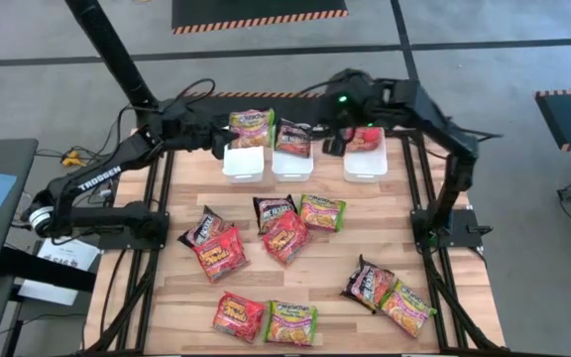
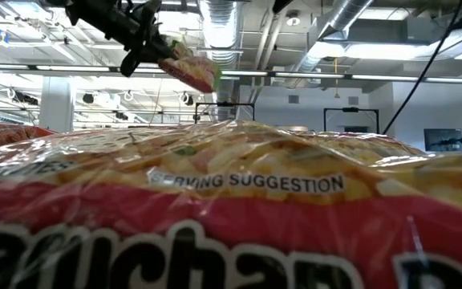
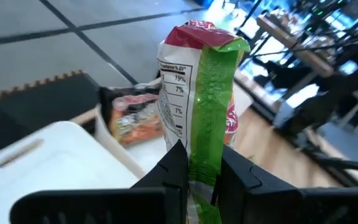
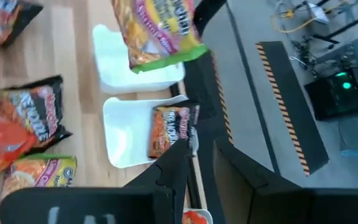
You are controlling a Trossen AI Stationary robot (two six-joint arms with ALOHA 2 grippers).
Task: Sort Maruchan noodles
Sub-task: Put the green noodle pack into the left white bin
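Left gripper [image 3: 202, 177] was clamped on a green-yellow crinkly plastic ramen packet [image 1: 251, 128], held in the air above the left white rectangular plastic tray [image 1: 243, 164]. Right gripper [image 4: 204, 158] hung over the right white tray [image 1: 364, 164], where a red packet [image 1: 367, 137] lay; fingers slightly apart, holding nothing. A dark brown-black packet [image 1: 292, 138] sat in the middle tray [image 1: 292, 166]; other packets were scattered on the wooden table [image 1: 330, 297].
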